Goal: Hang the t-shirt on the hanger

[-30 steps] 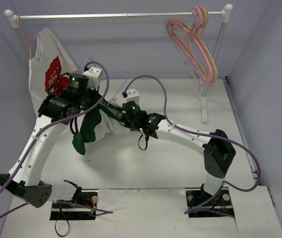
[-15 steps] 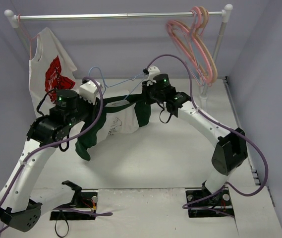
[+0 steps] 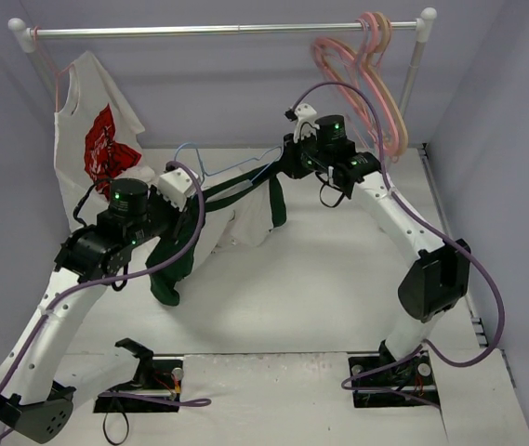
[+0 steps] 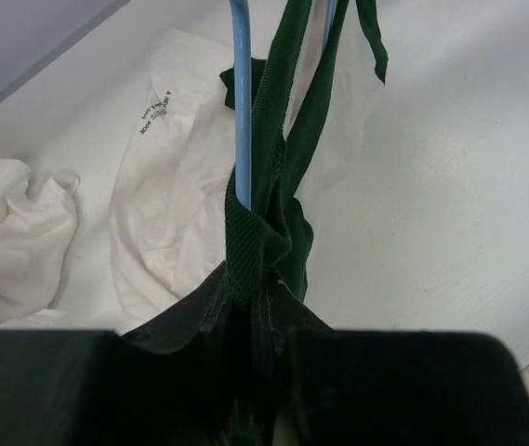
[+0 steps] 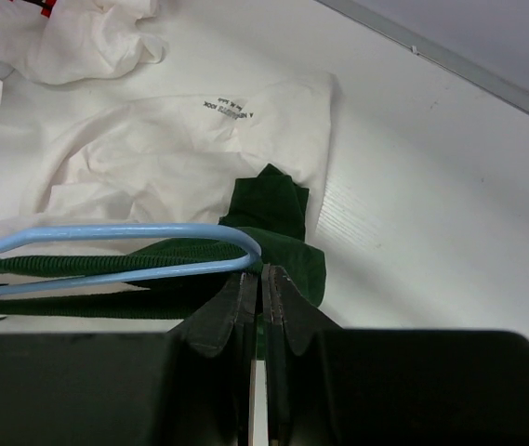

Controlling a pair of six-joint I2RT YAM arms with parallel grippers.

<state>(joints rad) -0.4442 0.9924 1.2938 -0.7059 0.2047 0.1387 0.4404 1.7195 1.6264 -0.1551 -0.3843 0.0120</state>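
Above the table (image 3: 320, 297), left hand (image 4: 250, 293) and right hand (image 5: 261, 279) pinch ribbed t-shirt (image 4: 245, 242) onto thin hanger (image 5: 115, 230).

Robotics lab cell: plain grey walls (image 3: 236, 93), white table (image 3: 292, 297), bolted arms (image 3: 55, 311), garment rail (image 3: 218, 31)

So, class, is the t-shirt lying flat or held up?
Held up: the t-shirt stretches between left pincer and right pincer, along the hanger.

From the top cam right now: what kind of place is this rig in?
Probably a lab test cell for garment handling: a white table boxed in by plain grey walls, a small clothes rail across the back, pink hangers and a white shirt with red print hung on it.
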